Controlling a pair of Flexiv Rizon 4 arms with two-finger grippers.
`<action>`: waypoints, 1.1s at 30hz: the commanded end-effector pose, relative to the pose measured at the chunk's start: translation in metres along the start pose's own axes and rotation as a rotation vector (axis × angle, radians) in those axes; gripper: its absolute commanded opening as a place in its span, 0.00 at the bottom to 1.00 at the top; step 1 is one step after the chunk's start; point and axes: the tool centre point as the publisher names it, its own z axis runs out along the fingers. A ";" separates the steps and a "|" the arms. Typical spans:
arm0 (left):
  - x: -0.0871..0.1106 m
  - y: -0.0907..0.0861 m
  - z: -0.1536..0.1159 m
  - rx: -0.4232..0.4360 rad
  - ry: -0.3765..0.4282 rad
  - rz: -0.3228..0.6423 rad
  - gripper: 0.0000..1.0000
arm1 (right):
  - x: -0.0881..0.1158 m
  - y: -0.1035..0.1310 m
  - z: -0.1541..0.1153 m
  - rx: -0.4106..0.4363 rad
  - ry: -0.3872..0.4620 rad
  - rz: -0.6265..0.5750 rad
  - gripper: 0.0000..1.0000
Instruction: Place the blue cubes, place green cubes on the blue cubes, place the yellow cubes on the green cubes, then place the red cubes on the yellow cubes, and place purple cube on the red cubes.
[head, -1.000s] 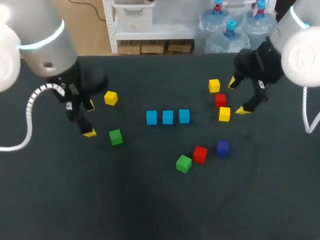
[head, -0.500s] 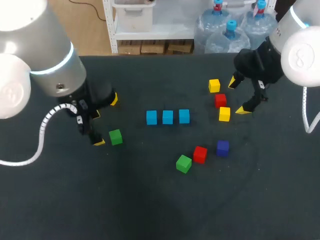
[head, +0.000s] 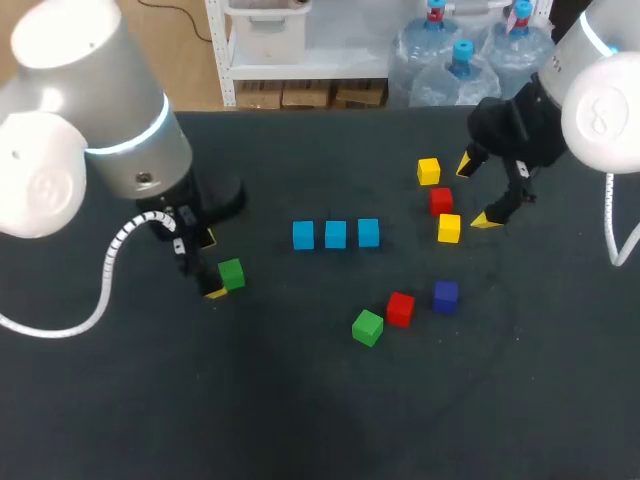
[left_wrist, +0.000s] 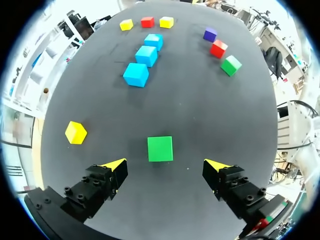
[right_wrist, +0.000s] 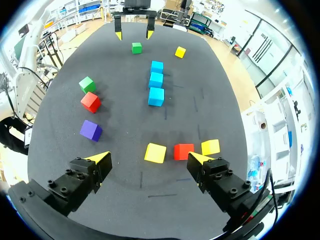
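Cubes (head: 335, 234): 3B (right_wrist: 156, 96) (right_wrist: 156, 79) (right_wrist: 157, 66), 2G (right_wrist: 87, 84) (right_wrist: 136, 48), 3Y (right_wrist: 155, 153) (right_wrist: 210, 147) (right_wrist: 180, 52), 2R (right_wrist: 90, 102) (right_wrist: 183, 151), 1P (right_wrist: 91, 130)

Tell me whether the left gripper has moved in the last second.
Yes. The left gripper has shifted towards the row of three blue cubes, ending beside the small green cube on the table's left, which stayed put.

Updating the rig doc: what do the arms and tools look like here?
The left arm and right arm: rounded silver-white shells, a cyan light ring, a white cable off each, coiled on the left. The left tool and right tool: black, two fingers with yellow wedge tips.
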 end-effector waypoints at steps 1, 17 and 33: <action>-0.005 0.006 0.006 0.015 0.007 -0.003 1.00 | 0.000 0.000 0.000 -0.001 -0.002 -0.001 1.00; -0.011 0.010 0.019 0.040 0.004 -0.008 1.00 | 0.000 0.000 0.000 -0.001 -0.002 -0.001 1.00; -0.007 0.012 0.026 0.064 0.010 -0.008 0.67 | 0.000 0.000 0.000 -0.001 -0.002 -0.001 1.00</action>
